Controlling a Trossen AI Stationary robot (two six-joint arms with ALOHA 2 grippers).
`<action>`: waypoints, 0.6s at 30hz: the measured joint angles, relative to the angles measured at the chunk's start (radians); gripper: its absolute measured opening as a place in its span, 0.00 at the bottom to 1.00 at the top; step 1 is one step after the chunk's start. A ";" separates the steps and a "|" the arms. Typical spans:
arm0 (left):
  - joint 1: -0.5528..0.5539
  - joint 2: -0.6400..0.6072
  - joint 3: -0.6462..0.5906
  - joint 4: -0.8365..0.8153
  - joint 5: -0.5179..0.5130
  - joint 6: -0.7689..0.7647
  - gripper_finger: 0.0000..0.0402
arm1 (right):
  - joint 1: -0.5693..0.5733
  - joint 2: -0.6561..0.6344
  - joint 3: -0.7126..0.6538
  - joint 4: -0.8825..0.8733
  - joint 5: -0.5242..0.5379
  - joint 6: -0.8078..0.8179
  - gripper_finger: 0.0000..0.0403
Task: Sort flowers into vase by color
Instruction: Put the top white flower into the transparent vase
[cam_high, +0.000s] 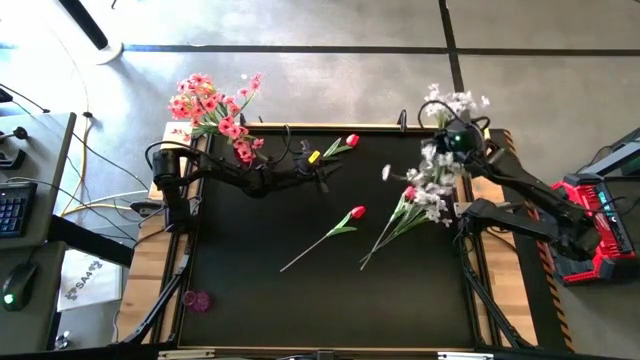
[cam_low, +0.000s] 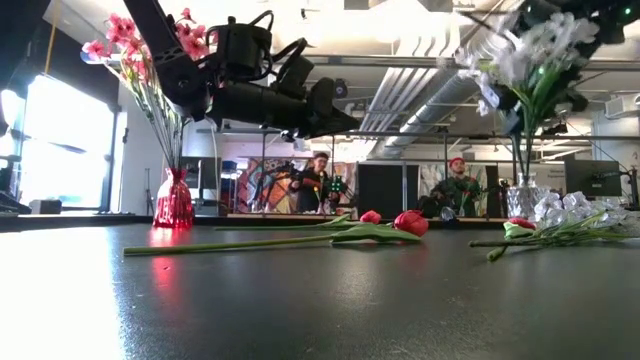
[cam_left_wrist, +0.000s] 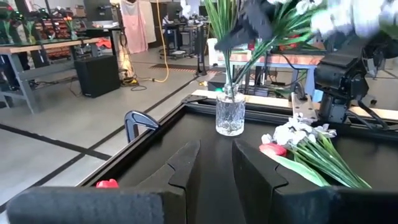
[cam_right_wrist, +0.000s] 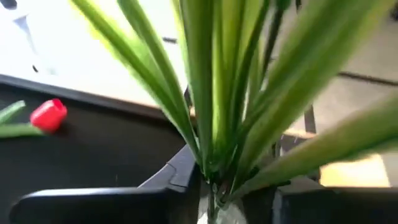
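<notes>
Pink blossoms stand in a red vase at the far left corner. A clear glass vase at the far right holds white blossoms. My right gripper hovers above it, shut on a white spray. One red tulip lies mid-table and another lies near the far edge. A pile of white sprays with a red tulip lies right of centre. My left gripper is open and empty above the table's far middle. My right gripper holds the white spray by its bundle of green stems and leaves, between the two fingers. It comes from above, pointing down over the clear vase. The spray stands about upright, its stems reaching down into the vase.
A small pink glass vase stands at the near left corner. A dark clamp sits on the table's far edge. People stand in the room beyond the table. Bare black table top lies at the near side.
</notes>
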 joint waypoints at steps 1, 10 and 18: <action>0.000 0.000 0.000 0.000 0.000 0.000 0.19 | 0.000 0.000 0.018 -0.001 0.007 -0.007 0.21; -0.002 0.000 0.000 -0.012 0.000 -0.001 0.19 | 0.000 0.001 0.084 -0.095 0.004 -0.003 0.36; -0.002 0.000 0.000 -0.017 0.000 -0.001 0.19 | 0.000 -0.028 0.084 -0.127 0.010 0.009 0.44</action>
